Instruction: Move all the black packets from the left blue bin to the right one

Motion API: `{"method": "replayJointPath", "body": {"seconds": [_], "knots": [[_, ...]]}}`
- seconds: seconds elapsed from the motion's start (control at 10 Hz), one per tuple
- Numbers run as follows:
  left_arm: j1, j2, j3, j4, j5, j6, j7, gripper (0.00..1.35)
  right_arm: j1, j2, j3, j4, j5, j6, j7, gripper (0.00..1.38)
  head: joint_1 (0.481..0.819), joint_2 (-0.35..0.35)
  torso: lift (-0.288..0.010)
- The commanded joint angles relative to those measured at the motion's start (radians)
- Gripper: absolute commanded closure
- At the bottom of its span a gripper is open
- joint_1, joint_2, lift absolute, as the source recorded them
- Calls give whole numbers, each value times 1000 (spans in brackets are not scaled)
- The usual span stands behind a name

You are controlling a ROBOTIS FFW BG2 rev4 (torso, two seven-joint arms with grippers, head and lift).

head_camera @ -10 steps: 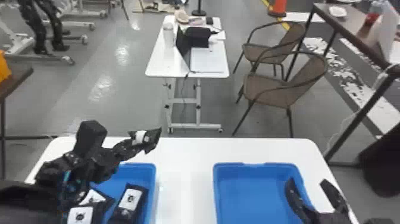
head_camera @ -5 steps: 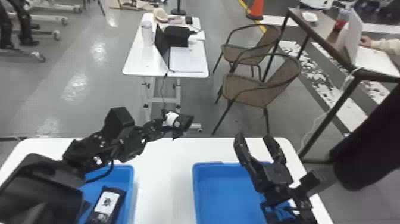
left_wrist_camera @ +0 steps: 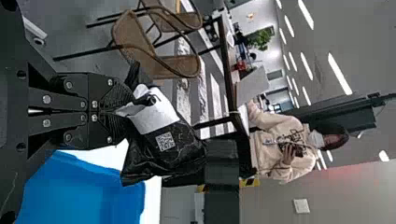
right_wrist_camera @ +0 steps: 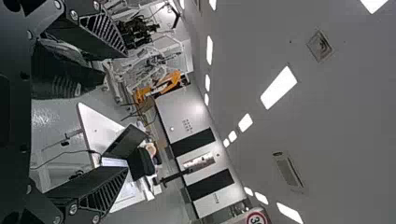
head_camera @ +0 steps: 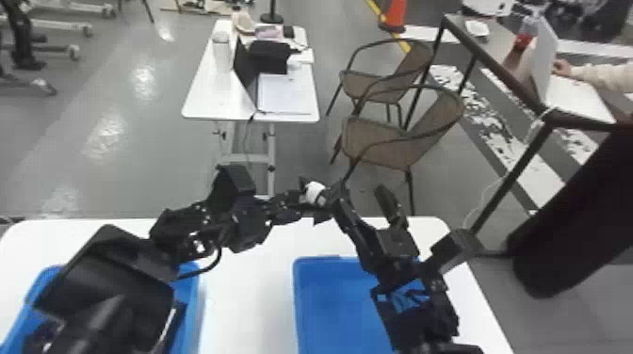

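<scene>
Two grippers meet above your white table [head_camera: 249, 282], their tips close together. Your left gripper [head_camera: 299, 202] has its fingers clamped on a black packet [left_wrist_camera: 173, 154]; in the left wrist view you can see them pinching its crumpled white label [left_wrist_camera: 156, 112], with a printed square on the black plastic just beside it. Your right gripper [head_camera: 360, 202] sits at the packet's three o'clock, its fingers wide apart in the right wrist view. One of those fingers [head_camera: 340, 193] is right next to the packet in the head view, but you cannot tell whether they touch.

Taking the held packet as your clock centre and straight ahead as twelve, the left blue bin [head_camera: 192, 301] lies at eight o'clock, much of it hidden under your left arm. Dark shapes show inside it, too covered for you to count. At six o'clock you have the right blue bin [head_camera: 329, 296], with your right arm over its far right part.

Farther out, a second white table [head_camera: 202, 101] with a laptop [head_camera: 246, 70] stands at eleven o'clock, two wicker chairs [head_camera: 377, 141] between one and two, and an orange cone [head_camera: 394, 16] at one.
</scene>
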Motion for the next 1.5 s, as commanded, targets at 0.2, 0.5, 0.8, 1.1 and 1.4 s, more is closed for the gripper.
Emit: {"method": "replayJointPath", "body": {"seconds": [0.2,0.5,0.8,1.1,1.4], "knots": [[-14,-8,-49,15,42,6,2,1211,-30,13,1,18,23,43,-1,338,695,-205,0],[-13,-8,-49,16,47,6,2,1211,-14,13,1,4,43,55,-46,1035,695,-216,0],[-11,-12,-40,15,45,-8,9,1211,4,13,3,1,27,46,-69,1246,695,-218,0],[10,-28,2,15,44,-20,38,1202,18,13,18,32,-13,-22,-75,1277,695,-215,0],[101,8,98,-64,45,30,41,171,24,13,-47,90,-51,-22,-77,1277,695,-213,0]]}}
